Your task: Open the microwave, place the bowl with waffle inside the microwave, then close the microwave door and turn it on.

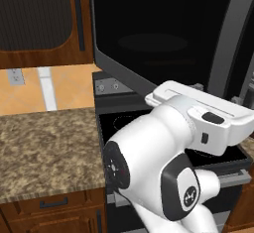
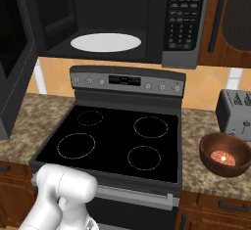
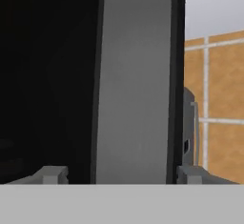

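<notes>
The microwave door (image 2: pixel 17 57) stands swung wide at the left, and the end effector (image 3: pixel 121 174) sits released with its fingertips (image 3: pixel 52 174) straddling the door's grey frame edge. The risk, as I judge it, is that pulling away crookedly drags the door partly shut, blocking the microwave (image 2: pixel 112 21) cavity. Toward the right edge of the countertop (image 2: pixel 206 126), the small, round, reddish-brown bowl (image 2: pixel 224 154) sits upright beside the stove (image 2: pixel 117 141), waffle inside.

I count one microwave (image 2: pixel 112 18), one stove (image 2: pixel 112 141), four burner rings, one bowl (image 2: pixel 224 154), one toaster (image 2: pixel 235 112).
</notes>
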